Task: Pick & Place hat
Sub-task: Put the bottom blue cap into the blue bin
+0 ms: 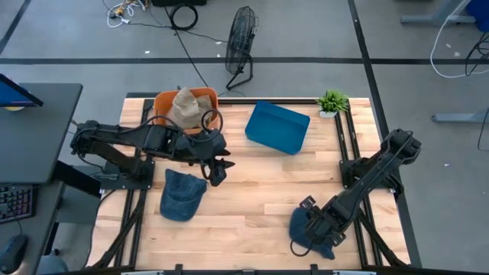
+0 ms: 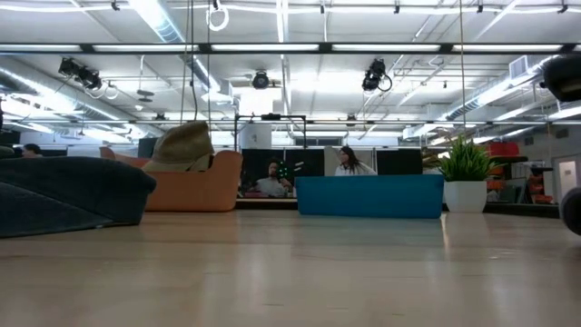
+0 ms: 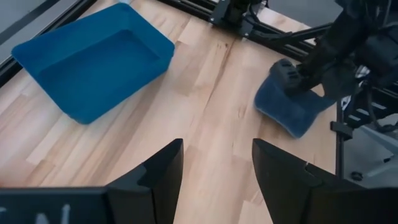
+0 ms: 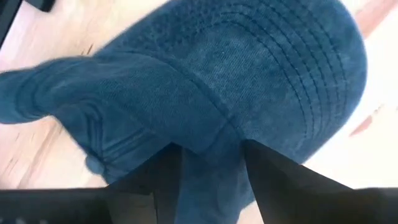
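1. The right gripper (image 1: 315, 229) sits low over the dark blue denim cap (image 1: 306, 229) at about five o'clock on the pale slatted wooden table (image 1: 260, 191). The arm covers much of the cap in the high view, so only its edges show there.
2. In the right wrist view, the two dark fingers (image 4: 165, 177) are still apart on either side of a fold of the cap's cloth; the stitched brim fills most of that picture and the cap's outline is cut off.
3. A second dark blue denim cap (image 1: 181, 195) lies flat at about eight o'clock. In the low view it shows only as a dark mound cut off by the picture's edge.
4. The left gripper (image 1: 218, 169) hangs just beside that second cap, toward the table's middle. Its fingers (image 3: 155, 180) are spread apart with bare wood between them.
5. A blue rectangular plastic tray (image 1: 277, 127) rests at twelve o'clock.
6. An orange plastic bin (image 1: 164, 103) at eleven o'clock holds a tan floppy fabric hat (image 1: 183, 108).
7. A small green potted plant (image 1: 332, 101) stands at one o'clock.
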